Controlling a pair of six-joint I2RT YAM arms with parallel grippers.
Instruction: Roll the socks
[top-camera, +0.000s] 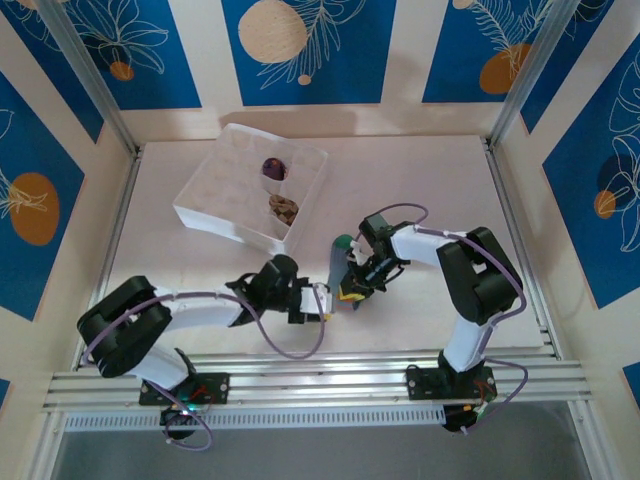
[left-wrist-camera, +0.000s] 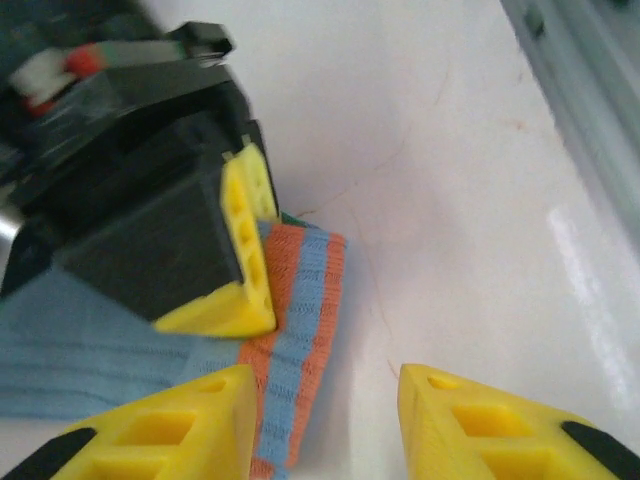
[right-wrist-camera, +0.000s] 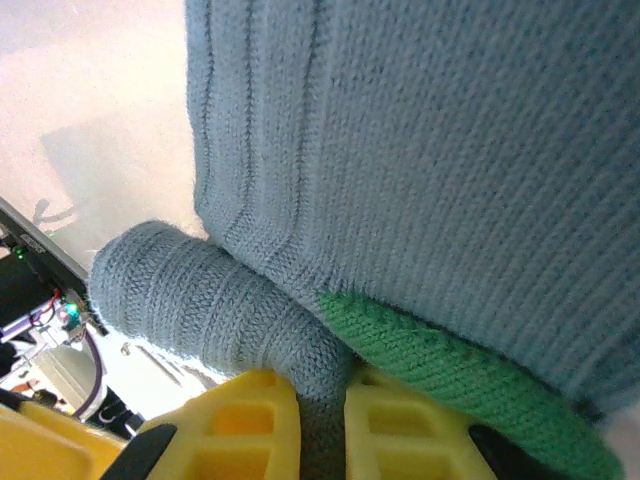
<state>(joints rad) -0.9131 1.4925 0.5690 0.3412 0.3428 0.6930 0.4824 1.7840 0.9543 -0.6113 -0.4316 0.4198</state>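
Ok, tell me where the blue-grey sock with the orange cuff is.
Top view: the blue-grey knit sock is mid-table, near side of the white gridded box, pinched in the right pincer.

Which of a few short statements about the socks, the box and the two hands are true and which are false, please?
1. The right hand grips the blue sock. True.
2. The left hand is shut on that sock. False: its fingers stand open around the striped cuff.
3. The box holds a purple sock and a brown sock. True.
4. The blue sock is in the box. False: it is out on the table, at the hands.
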